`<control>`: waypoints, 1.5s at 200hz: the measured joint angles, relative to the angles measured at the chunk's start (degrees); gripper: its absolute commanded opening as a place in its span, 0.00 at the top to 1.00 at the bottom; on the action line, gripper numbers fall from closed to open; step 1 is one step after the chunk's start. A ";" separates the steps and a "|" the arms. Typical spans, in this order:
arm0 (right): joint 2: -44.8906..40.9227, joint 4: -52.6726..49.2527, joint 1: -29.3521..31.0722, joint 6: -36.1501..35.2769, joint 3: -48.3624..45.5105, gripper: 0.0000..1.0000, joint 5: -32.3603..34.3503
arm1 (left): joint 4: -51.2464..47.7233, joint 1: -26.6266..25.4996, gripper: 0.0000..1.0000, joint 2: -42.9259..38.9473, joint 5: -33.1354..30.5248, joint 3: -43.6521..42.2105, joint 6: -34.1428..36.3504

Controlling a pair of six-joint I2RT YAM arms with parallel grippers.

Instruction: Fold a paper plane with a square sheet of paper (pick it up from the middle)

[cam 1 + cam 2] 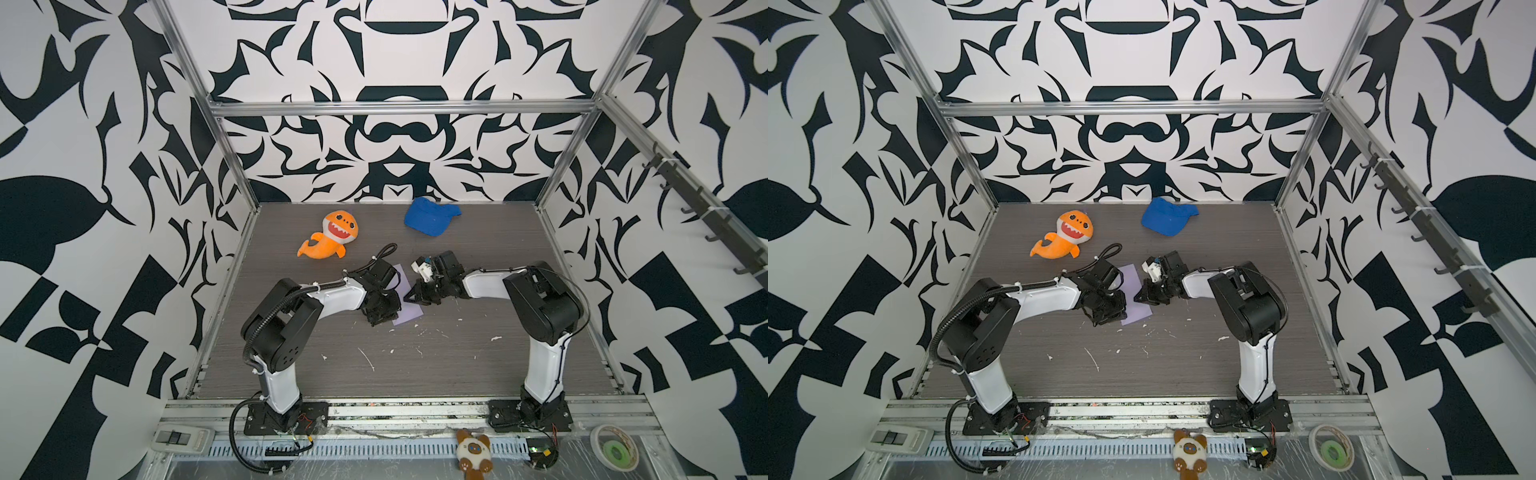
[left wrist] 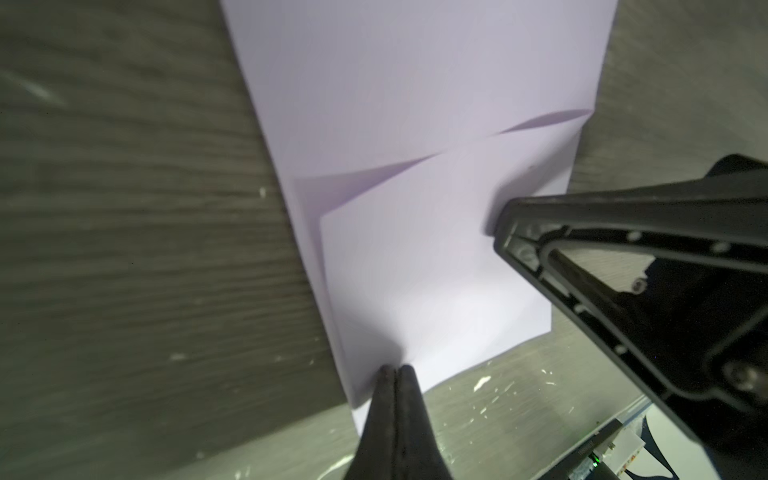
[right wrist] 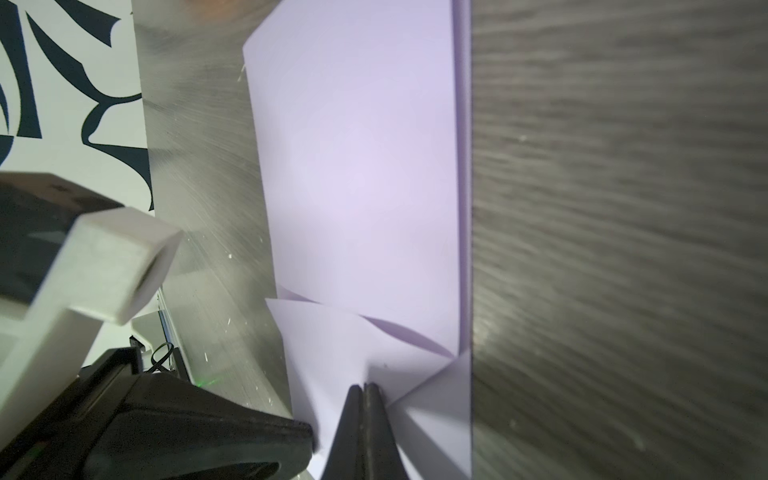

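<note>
Both left pincer (image 2: 392, 370) and right pincer (image 3: 365, 386) are fully closed, tips touching the folded paper (image 2: 415, 83).

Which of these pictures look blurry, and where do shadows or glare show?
Left wrist view: table grain smeared, paper folds crisper, soft shadow at the left gripper. Right wrist view: table likewise smeared, with a bright glare patch beside the paper. Both top views: sharp, evenly lit.

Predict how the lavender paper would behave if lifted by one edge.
Probably floppy: the lavender paper is thin and lies flat on the table. Likely light, so a push may slide it. Its folded flap gapes slightly, so creases may spring open.
</note>
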 measured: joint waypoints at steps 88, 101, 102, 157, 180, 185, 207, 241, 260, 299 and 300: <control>0.00 -0.02 0.00 0.17 0.00 1.00 0.04 | -4.24 0.00 0.93 -0.98 0.46 0.33 1.44; 0.00 -0.02 0.00 0.17 0.00 1.00 0.04 | -4.79 0.00 0.93 -0.98 0.46 0.92 1.46; 0.00 -0.02 0.00 0.20 0.00 1.00 0.04 | -4.79 0.00 0.93 -0.98 0.44 1.01 1.46; 0.35 0.70 0.00 0.61 0.00 1.00 -0.26 | -4.37 0.00 0.93 -0.28 0.50 4.48 1.40; 0.37 0.85 0.00 0.81 0.00 1.00 -0.26 | -4.57 0.00 0.94 0.48 0.52 4.46 1.33; 0.37 0.87 0.00 0.85 0.02 1.00 -0.26 | -4.66 0.00 0.93 0.68 0.55 4.44 1.29; 0.39 0.90 0.00 1.05 0.00 1.00 -0.26 | -5.16 0.00 0.94 0.94 0.57 4.13 1.11; 0.52 1.16 0.00 1.29 0.00 1.00 -0.42 | -6.10 -0.04 0.94 0.87 0.70 2.60 0.85; 0.61 1.31 0.00 1.44 0.02 1.00 -0.50 | -6.25 -0.07 0.94 0.79 1.05 2.40 0.96; 0.61 1.31 0.00 1.46 0.02 1.00 -0.50 | -9.44 -0.22 0.94 0.02 0.85 2.43 2.12; 0.61 1.31 0.00 1.46 0.02 1.00 -0.50 | -9.73 -0.22 0.94 -0.02 0.83 2.43 2.21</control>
